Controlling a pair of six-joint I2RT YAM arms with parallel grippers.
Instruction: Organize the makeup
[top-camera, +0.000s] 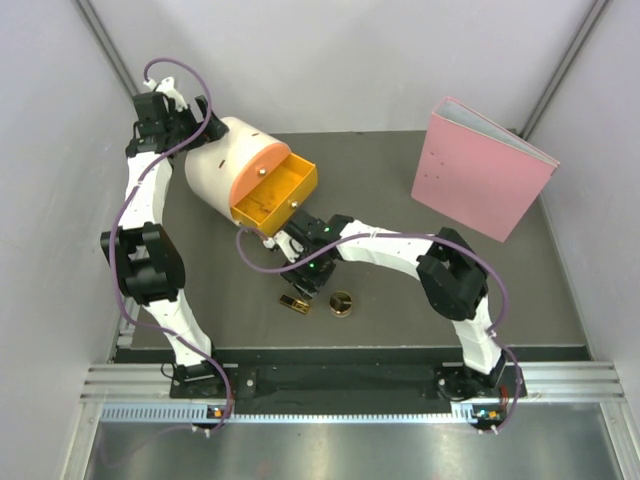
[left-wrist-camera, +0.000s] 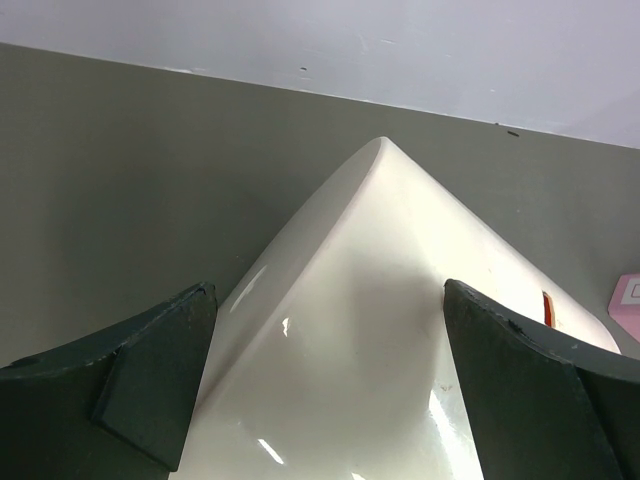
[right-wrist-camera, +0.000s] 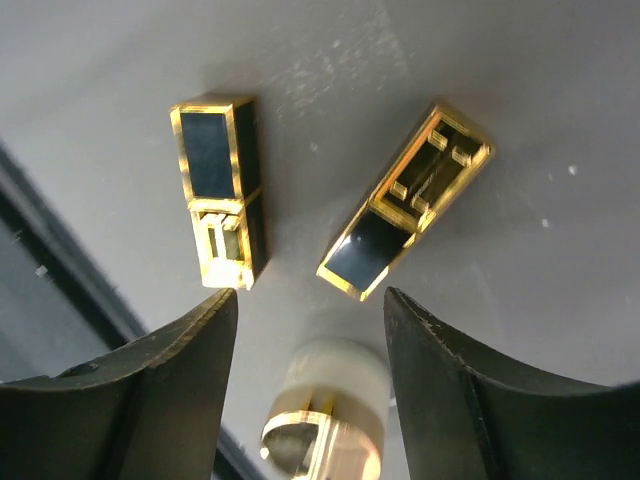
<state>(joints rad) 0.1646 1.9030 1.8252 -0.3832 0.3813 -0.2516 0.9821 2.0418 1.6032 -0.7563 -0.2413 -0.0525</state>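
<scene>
Two gold-and-black lipstick cases (right-wrist-camera: 218, 190) (right-wrist-camera: 405, 200) lie on the grey table just beyond my right gripper (right-wrist-camera: 310, 300). Its jaws stand apart with nothing between them, beside the round gold compact. From above, one lipstick case (top-camera: 294, 303) and the round gold compact (top-camera: 341, 303) lie near the front, by the right gripper (top-camera: 303, 283). My left gripper (left-wrist-camera: 328, 290) is spread wide over the curved back of the cream drawer box (left-wrist-camera: 370, 330), also seen from above (top-camera: 185, 125).
The cream box (top-camera: 225, 165) has its orange-yellow drawer (top-camera: 272, 197) pulled out toward the right arm. A pink binder (top-camera: 480, 180) stands at the back right. The table's front edge (right-wrist-camera: 60, 260) runs close to the left of the lipstick cases.
</scene>
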